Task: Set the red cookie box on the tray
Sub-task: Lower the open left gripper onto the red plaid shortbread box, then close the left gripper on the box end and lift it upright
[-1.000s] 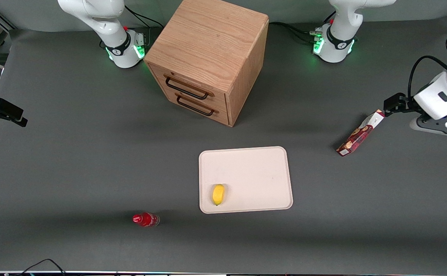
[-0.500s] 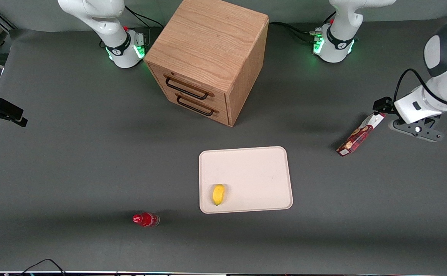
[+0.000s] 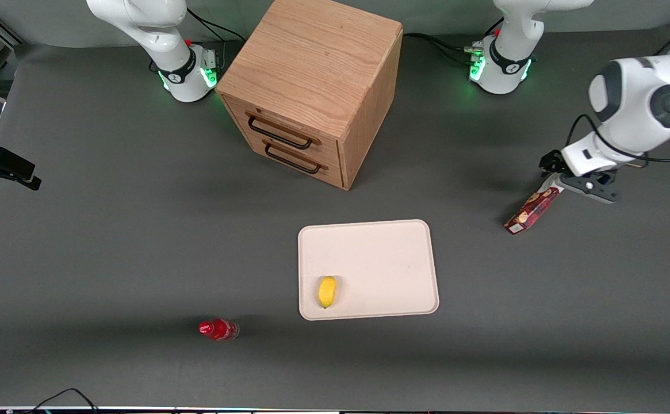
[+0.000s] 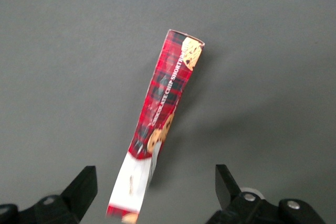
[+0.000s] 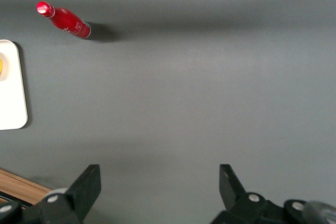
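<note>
Claw [image 4: 152, 190] wide open above the desk [image 3: 139, 241], hovering over the white end of the box [image 3: 533, 208], nothing gripped. Box lying flat on the desk toward the working arm's end, well apart from the tray [image 3: 404, 253] and not yet lifted. Long axis running diagonally: white end panel under the claw, red printed end pointing away from it, slanting nearer the front camera and toward the tray. Seen from the wrist, box [image 4: 157, 124] stretching out ahead from between the two fingers [image 4: 81, 187], closer to one finger than the other, so not centred in the gap. Fingers roughly straddling the narrow width, which looks like the right way to close. Probably a need to shift further along the box toward its middle and centre the gap before descending; a grip at the very end would likely let the long carton droop or swing. Lemon [image 3: 327, 291] sitting on the tray near the corner closest to the camera, much of the tray bare.
</note>
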